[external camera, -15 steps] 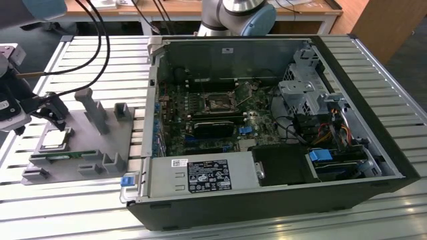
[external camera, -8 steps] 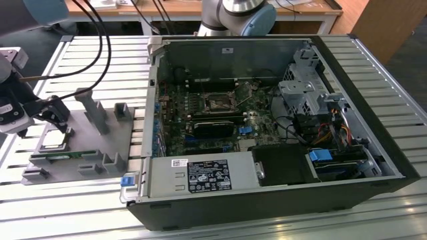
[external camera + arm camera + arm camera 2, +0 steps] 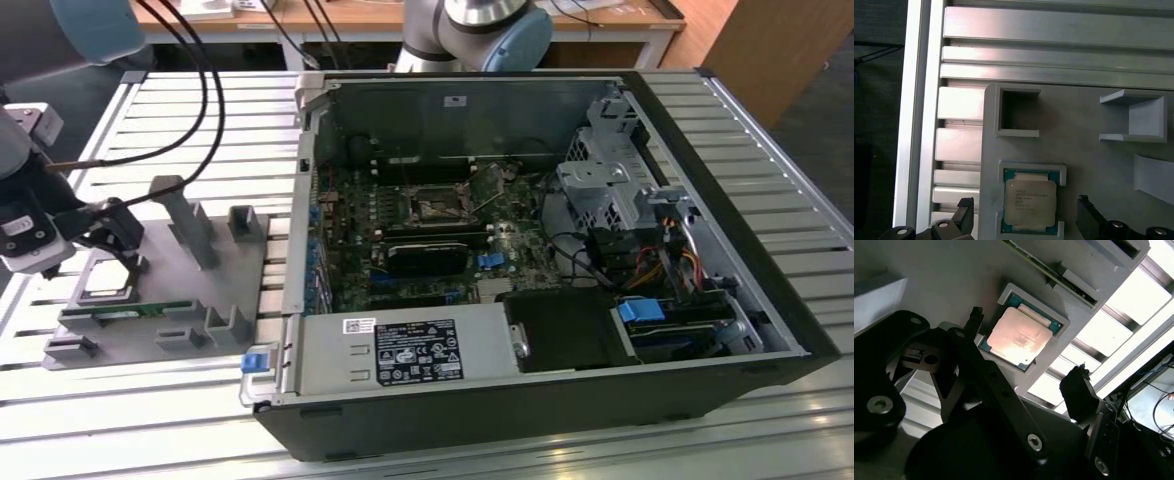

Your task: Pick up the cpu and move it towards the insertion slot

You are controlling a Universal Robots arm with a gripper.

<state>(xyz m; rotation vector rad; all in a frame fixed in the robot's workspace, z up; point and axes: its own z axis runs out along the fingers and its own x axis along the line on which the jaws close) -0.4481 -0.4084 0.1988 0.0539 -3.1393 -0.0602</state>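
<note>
The cpu [image 3: 1016, 335] lies in its recess of the grey tray [image 3: 1094, 170], near the counter's [image 3: 200, 100] edge, well apart from the insertion slot [image 3: 438, 207]. The gripper [image 3: 1026, 346] hangs over it, jaws spread astride it and clear of it. An off-centre closing would likely catch the recess wall or tilt the chip.

The worktop [image 3: 147, 400] is a bed of pale metal slats with dark grooves between them (they run across the exterior view). Two things lie directly on it. A grey tray [image 3: 200, 290] sits at about 8 o'clock in the exterior view. Just beside it, an open black computer case [image 3: 534, 425] fills the stretch from centre to 4 o'clock.
</note>
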